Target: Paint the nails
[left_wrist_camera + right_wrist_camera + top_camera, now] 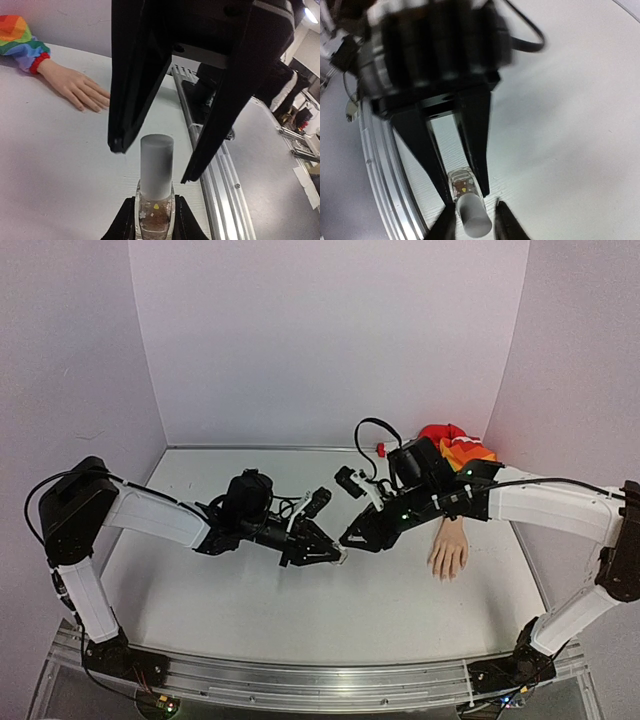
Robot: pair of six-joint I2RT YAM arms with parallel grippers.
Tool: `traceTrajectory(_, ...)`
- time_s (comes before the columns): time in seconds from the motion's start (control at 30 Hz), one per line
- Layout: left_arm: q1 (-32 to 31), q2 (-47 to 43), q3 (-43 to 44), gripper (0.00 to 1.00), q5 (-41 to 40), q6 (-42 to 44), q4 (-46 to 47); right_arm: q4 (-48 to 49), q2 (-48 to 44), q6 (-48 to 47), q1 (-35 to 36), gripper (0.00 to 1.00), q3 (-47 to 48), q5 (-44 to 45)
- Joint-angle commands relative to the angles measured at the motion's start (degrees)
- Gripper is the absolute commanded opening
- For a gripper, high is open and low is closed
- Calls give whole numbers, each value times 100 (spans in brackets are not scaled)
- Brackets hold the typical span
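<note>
- Clear bottle (156,220) with a grey cap (156,165): your left gripper (340,557) has it clamped, one finger pressed against each side of the body just below the cap.
- The cap is on the bottle. Small coloured flecks show inside the bottle.
- Your right gripper (347,538) is parted, and its two black fingers (135,75) stand on either side of the cap.
- In the left wrist view there is a gap between the cap and each of those fingers, so they are around the cap, not touching it.
- Your two grippers meet tip to tip over the middle of the table (250,610).
- The fake hand (449,550) lies palm down on the table's right side, beside your right arm and well apart from the bottle. Its fingers are spread and point toward the near edge.
- The nails (104,101) are at those fingertips; they are too small for you to tell whether any paint is on them.
- A red cuff (39,62) rings the wrist, and a rainbow sleeve (17,35) runs back from it toward the far right corner.
</note>
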Motion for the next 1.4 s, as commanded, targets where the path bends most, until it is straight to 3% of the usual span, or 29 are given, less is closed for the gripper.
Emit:
traceTrajectory(0.0,-172,-687,-490,0,-2250,99,679,581,-344,1480,35,54,-27,1539)
traceTrajectory(0.17,-577,-839,-758,0,-4161,496,1238,777,-395,3314,53,62,49,1979)
traceTrajectory(0.23,-684,-824,-761,0,-4515,535,1364,780,-285,3940,69,62,172,2048)
traceTrajectory(0.4,-899,-730,-630,0,-5387,546,1439,657,92,4182,507,62,688,2621)
traceTrajectory(0.8,-1044,-872,-648,0,-5734,462,1406,395,826,4114,670,48,1194,3244)
traceTrajectory(0.97,-1045,-915,-637,0,-5749,414,1386,392,1097,3989,679,36,1455,3179)
traceTrajectory(1.13,-1050,-917,-549,0,-5856,344,1273,402,1234,3918,715,31,1563,3079)
traceTrajectory(1.3,-1046,-1047,-583,0,-5792,117,1206,408,1230,3764,724,17,1466,3085)
traceTrajectory(1.37,-1021,-1194,-663,0,-5360,67,1163,522,1109,3489,712,4,1290,3013)
